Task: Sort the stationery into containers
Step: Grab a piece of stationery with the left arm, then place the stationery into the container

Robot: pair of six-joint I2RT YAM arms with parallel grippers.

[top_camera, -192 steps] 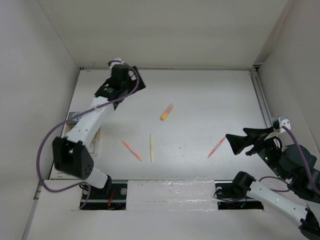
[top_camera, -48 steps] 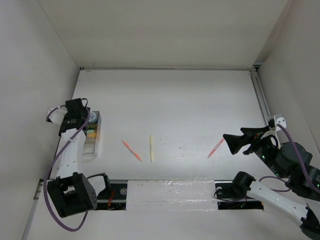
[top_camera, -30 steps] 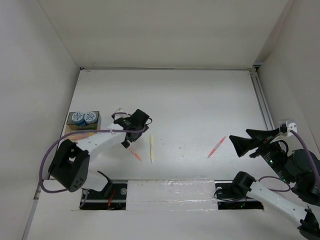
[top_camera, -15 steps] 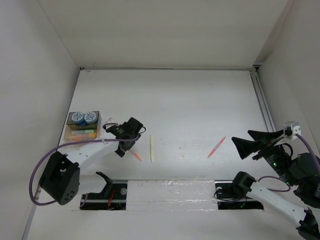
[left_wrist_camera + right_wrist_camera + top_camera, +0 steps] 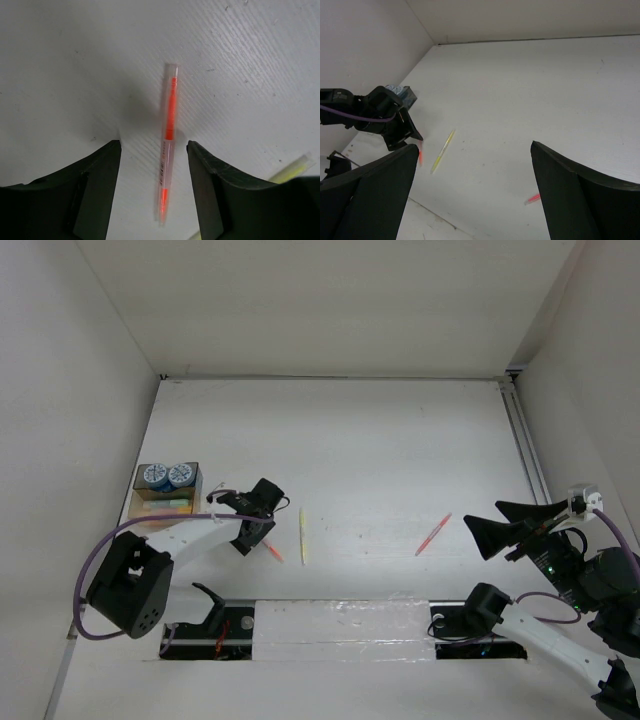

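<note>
My left gripper [image 5: 250, 533] is down over the upper end of the orange-red pen [image 5: 272, 551], which lies flat on the table. In the left wrist view the pen [image 5: 168, 135] runs between the fingers [image 5: 97, 190] with a gap on each side, so the jaws are open and not touching it. A yellow pen [image 5: 302, 535] lies just to the right and a pink pen [image 5: 433, 534] farther right. The tray [image 5: 134, 506] at the left holds two blue cylinders [image 5: 167, 476] and highlighters [image 5: 166, 506]. My right gripper [image 5: 492, 524] hovers open and empty beside the pink pen [image 5: 533, 198].
White walls enclose the table on three sides, and a metal rail [image 5: 525, 450] runs along the right edge. The yellow pen [image 5: 290, 170] lies close to my left gripper's right finger. The tray stands against the left wall.
The left arm left the tray, swung right to the orange-red pen and dropped over it, and its jaws have narrowed around it. The right arm has barely moved.
</note>
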